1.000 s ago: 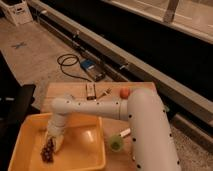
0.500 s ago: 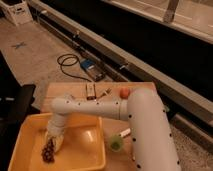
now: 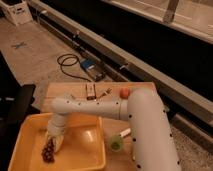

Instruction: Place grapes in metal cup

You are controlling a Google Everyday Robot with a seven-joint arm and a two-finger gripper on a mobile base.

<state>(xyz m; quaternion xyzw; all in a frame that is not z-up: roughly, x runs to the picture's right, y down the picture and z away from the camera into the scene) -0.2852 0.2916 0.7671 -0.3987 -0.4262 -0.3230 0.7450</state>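
Note:
The grapes (image 3: 48, 150) are a dark purple-brown bunch lying at the left front of the yellow tray (image 3: 82, 145). My gripper (image 3: 53, 141) reaches down into the tray from the white arm (image 3: 100, 107) and sits right at the bunch, touching or just above its upper right side. The metal cup is out of view, perhaps hidden behind the arm.
A small green cup (image 3: 116, 143) stands on the wooden table (image 3: 65, 91) just right of the tray, with a white object (image 3: 125, 132) beside it. A round orange-red fruit (image 3: 124, 93) and small items (image 3: 91, 91) lie at the table's back. A cable and box (image 3: 90, 67) lie on the floor.

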